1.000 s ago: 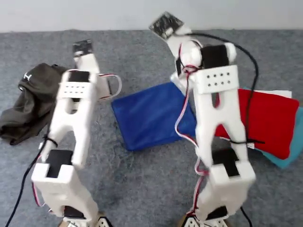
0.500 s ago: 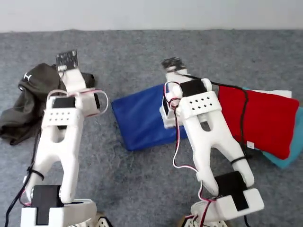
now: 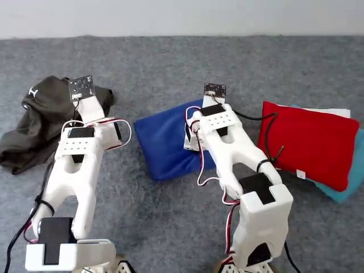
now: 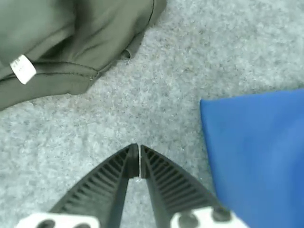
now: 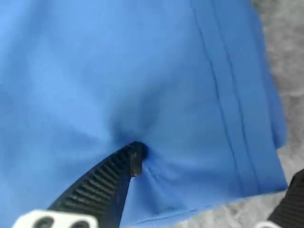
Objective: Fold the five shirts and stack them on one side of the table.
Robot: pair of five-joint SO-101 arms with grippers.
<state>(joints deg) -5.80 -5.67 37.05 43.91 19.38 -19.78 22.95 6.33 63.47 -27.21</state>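
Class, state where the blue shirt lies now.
In the high view the blue shirt lies centrally, between the dark shirt on the left and the red shirt.

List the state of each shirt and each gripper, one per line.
dark shirt: crumpled, unfolded, at the left.
blue shirt: folded, flat at the centre.
red shirt: folded, atop the right-hand pile.
white shirt: under the red one, edge showing.
teal shirt: under the red one, corner showing.
left gripper: shut, empty, over bare table.
right gripper: open, one fingertip pressing into the blue shirt.
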